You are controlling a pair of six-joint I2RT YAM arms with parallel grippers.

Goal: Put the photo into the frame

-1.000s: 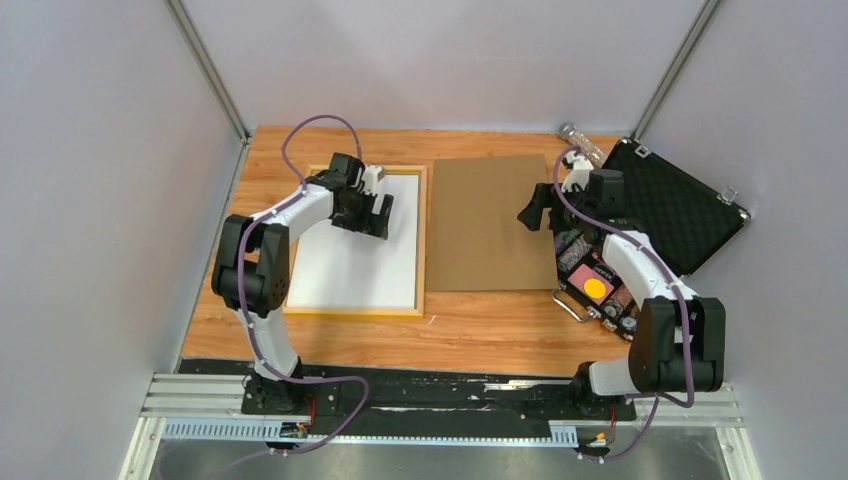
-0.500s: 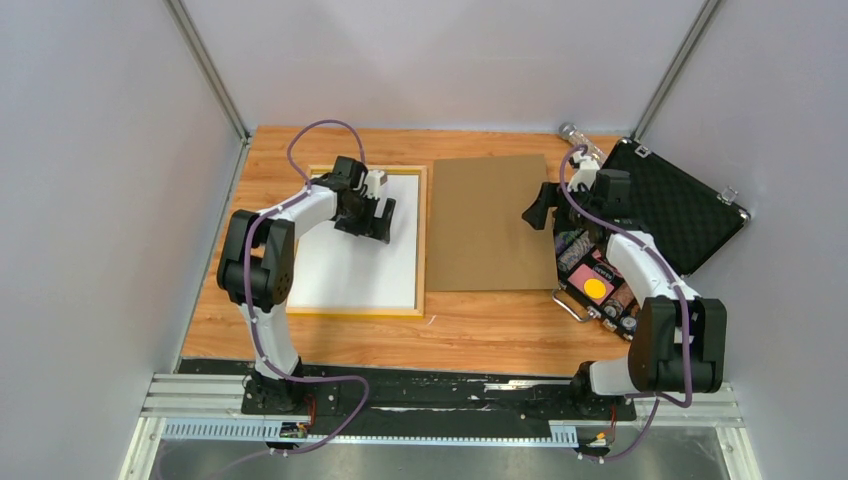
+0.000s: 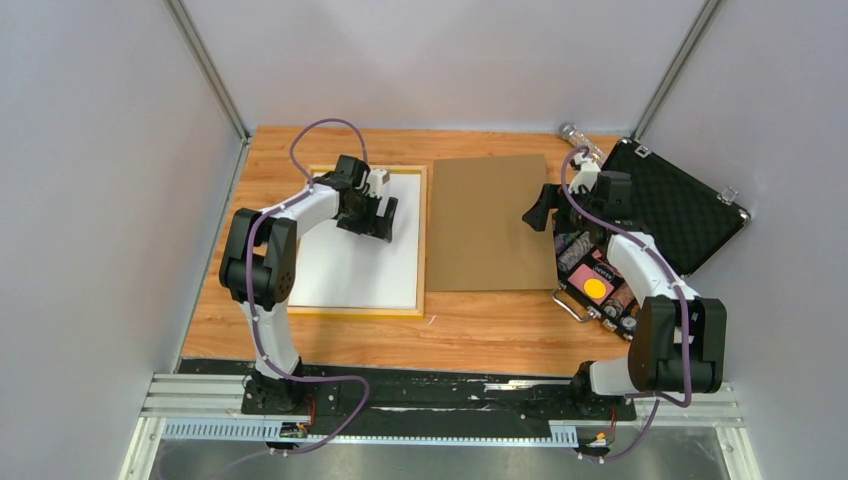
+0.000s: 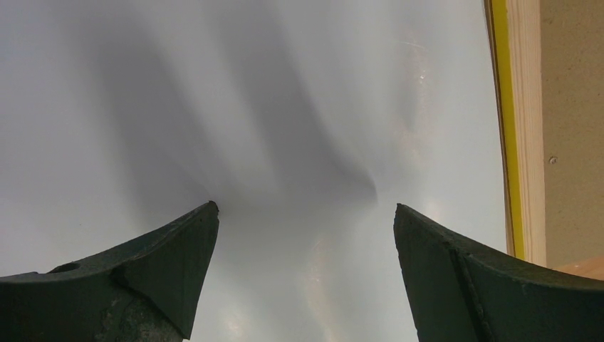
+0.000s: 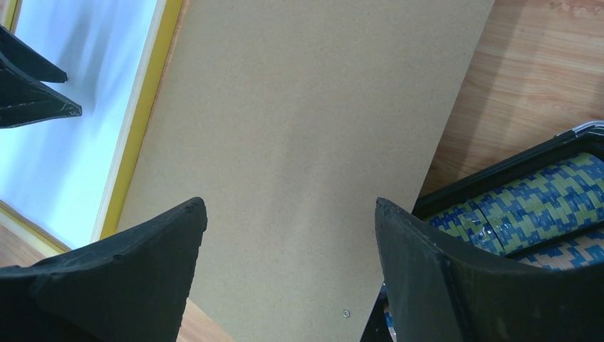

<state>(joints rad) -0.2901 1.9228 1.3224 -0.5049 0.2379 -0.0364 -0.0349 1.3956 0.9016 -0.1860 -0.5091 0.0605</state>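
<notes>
My left pincer [image 4: 306, 208] is spread wide and grasps nothing. It points down at the photo [image 3: 350, 270], over the part toward 1 o'clock of the sheet. I cannot tell whether my tips touch it. The photo lies inside the frame [image 3: 423, 240] with a plain white face up, slightly rippled between my fingers. The frame lies flat at 9 o'clock on the desk [image 3: 480, 325], its yellow rail bordering the sheet.

My right pincer [image 5: 288, 203] is released too, with nothing between its fingers. It hangs over the brown backing board [image 3: 490, 225] near the board's 3 o'clock edge. The board lies flat mid-desk, just beside the frame's 3 o'clock rail.

At 3 o'clock of the board an open black case [image 3: 670, 205] holds blue-and-yellow patterned rolls [image 5: 527, 206].
</notes>
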